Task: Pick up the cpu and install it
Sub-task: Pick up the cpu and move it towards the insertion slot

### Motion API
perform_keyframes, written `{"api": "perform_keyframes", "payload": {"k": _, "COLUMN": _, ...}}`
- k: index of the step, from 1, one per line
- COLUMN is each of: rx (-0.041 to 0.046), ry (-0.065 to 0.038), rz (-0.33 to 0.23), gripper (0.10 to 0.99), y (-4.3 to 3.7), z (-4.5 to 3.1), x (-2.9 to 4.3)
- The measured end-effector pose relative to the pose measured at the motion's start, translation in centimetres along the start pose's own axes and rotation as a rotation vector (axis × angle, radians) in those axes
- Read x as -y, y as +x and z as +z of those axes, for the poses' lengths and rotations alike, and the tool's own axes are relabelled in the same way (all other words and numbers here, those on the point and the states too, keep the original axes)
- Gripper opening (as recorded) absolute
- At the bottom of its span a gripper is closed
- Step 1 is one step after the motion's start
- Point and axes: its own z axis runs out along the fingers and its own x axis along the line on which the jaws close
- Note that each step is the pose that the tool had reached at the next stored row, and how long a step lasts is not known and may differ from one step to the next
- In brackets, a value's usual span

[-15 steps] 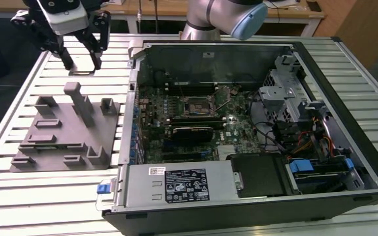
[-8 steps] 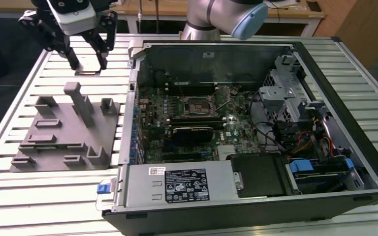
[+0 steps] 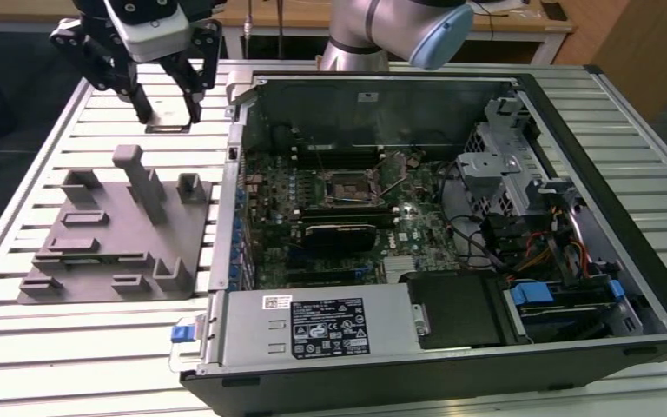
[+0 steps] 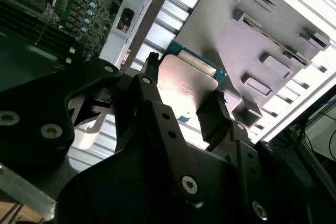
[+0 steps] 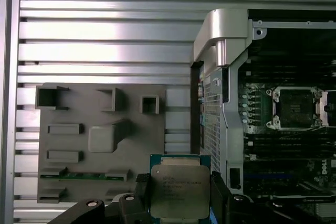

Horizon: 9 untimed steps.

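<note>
Just beneath the wrist cameras, your gripper [image 5: 179, 183] is clamped on the cpu [image 5: 177, 188]. Its black fingers [image 5: 143, 190] press two opposite edges of the small square chip, whose silvery top faces the lens in both wrist views. The cpu appears lifted clear of everything below it and looks level in the grasp.

Under and just beside it lies the grey fixture [image 5: 79, 111], a flat block of pockets and raised posts resting on the slatted metal table [image 5: 105, 30]. In the exterior view the gripper hangs over the table by the fixture's far end, close to a corner of the open computer case [image 3: 392, 80].

Farther off, inside the case, the green motherboard [image 3: 310, 174] lies exposed. Near its middle sits the socket [image 5: 293, 107], a dark square in a metal frame. It looks bare, though you cannot be sure of its latch from here.

Judged from these pictures, you have the pickup done: the cpu is secured and off its rest. The install is not yet done. The cpu is outside the case, well apart from the socket, and nothing is seated there.
</note>
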Motion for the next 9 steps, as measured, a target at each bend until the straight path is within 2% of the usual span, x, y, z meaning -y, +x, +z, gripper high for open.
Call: {"api": "perform_keyframes", "payload": {"k": 9, "rx": 0.0, "ry": 0.0, "rz": 0.0, "gripper": 0.545, "y": -1.28, "z": 0.02, "x": -0.01}}
